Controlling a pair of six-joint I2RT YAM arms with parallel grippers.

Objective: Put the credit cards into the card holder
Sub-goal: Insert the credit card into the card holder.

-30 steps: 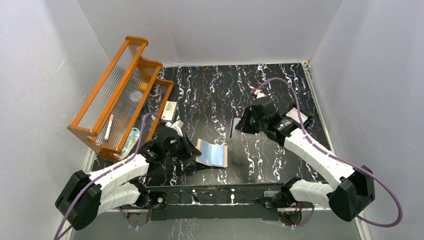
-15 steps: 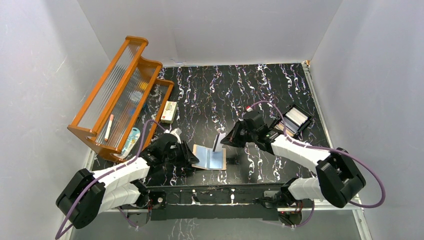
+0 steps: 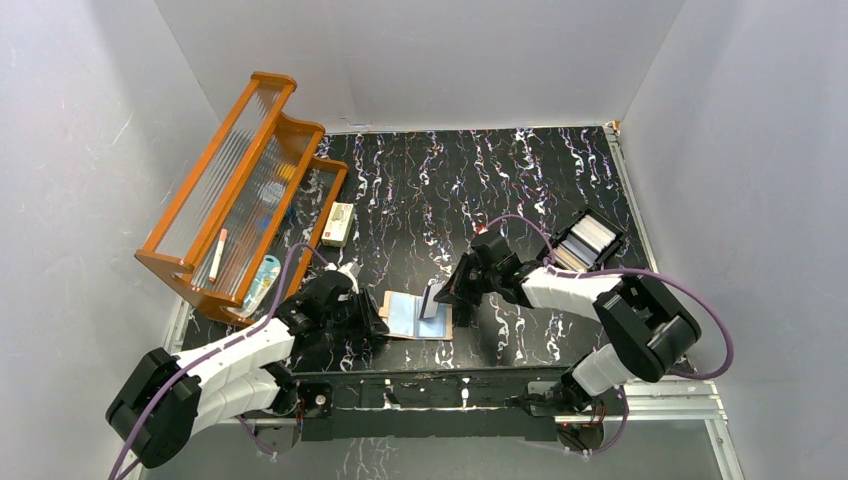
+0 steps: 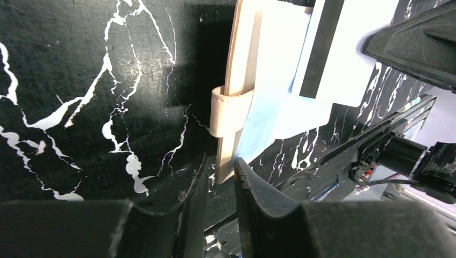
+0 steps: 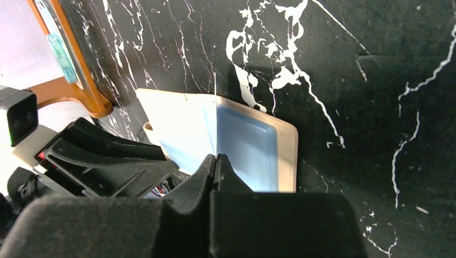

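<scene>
One credit card [image 4: 347, 59] stands on edge over the open card holder [image 3: 403, 316], which lies flat with its long side left-right, lower middle of the frame. The right gripper [image 5: 215, 159] pinches the card. The left gripper [image 3: 374, 316], slightly spread, crowds the holder's left edge, and an orange rack [image 3: 240, 190] sits upper left.

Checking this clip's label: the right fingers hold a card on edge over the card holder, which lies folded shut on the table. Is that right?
Not quite. The card holder lies open, not folded shut, with its blue inner pockets facing up. The top view shows this, and so does the right wrist view. The rest stands: the right fingers hold a card on edge over it.
</scene>
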